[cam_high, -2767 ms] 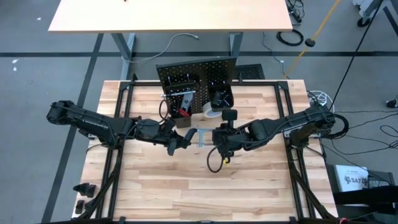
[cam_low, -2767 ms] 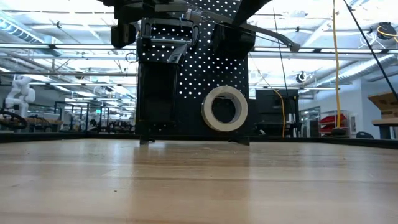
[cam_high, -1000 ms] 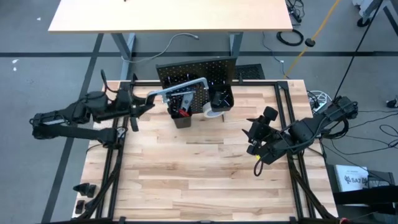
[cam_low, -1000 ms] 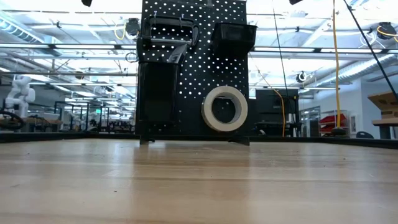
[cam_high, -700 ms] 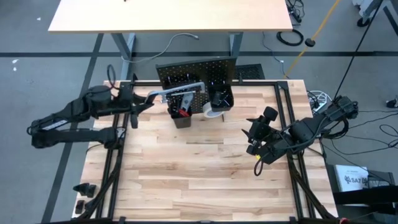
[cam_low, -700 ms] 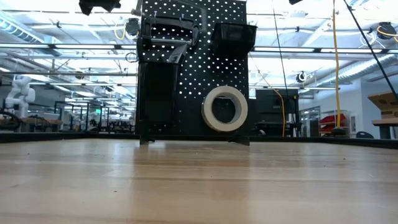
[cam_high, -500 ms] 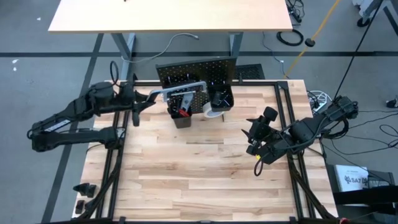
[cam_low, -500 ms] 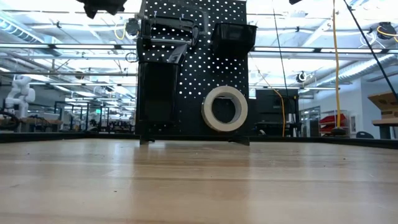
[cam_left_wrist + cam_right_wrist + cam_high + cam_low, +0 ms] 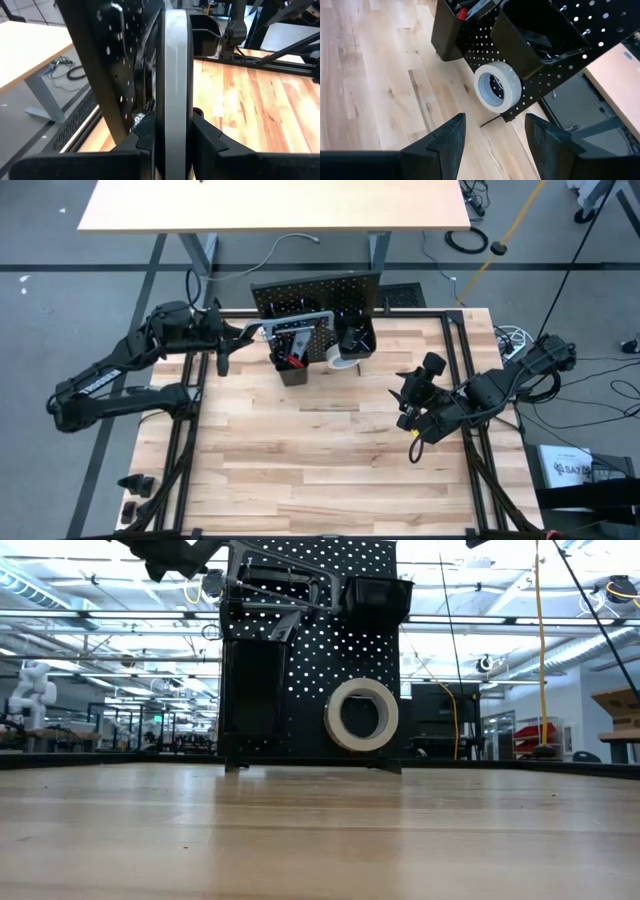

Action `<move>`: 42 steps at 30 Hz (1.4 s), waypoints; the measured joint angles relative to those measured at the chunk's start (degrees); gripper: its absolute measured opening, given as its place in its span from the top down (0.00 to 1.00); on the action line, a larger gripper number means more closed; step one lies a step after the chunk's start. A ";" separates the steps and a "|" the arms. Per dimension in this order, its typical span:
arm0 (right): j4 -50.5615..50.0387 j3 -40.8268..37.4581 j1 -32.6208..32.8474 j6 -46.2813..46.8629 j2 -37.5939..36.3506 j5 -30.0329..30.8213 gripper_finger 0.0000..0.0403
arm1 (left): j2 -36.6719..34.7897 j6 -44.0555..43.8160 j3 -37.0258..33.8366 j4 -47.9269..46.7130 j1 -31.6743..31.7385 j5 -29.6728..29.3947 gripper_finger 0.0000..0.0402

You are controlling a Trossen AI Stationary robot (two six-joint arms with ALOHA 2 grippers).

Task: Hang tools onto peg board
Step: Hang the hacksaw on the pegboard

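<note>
Lower part of the grey hacksaw cut off by the left wrist view's edge. Contents of the bins (image 9: 540, 30) on the peg board (image 9: 315, 295) mostly hidden by their walls. Left gripper (image 9: 175, 555) cropped by the low view's top edge.

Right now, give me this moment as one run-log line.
left gripper: shut on grey hacksaw, at peg board | right gripper: open, empty, waiting | tape roll: hung
</note>
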 joint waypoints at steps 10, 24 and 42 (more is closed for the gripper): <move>0.04 0.00 -0.02 1.46 0.00 -0.29 0.51 | 2.33 0.10 0.00 -0.73 6.73 9.06 0.82; 0.04 0.02 0.00 1.57 0.00 -1.51 0.51 | 3.45 0.14 0.00 -1.63 13.07 15.38 0.82; 0.55 0.02 0.00 1.54 0.00 -1.55 0.51 | 3.56 -1.81 0.00 -2.39 13.18 10.39 0.60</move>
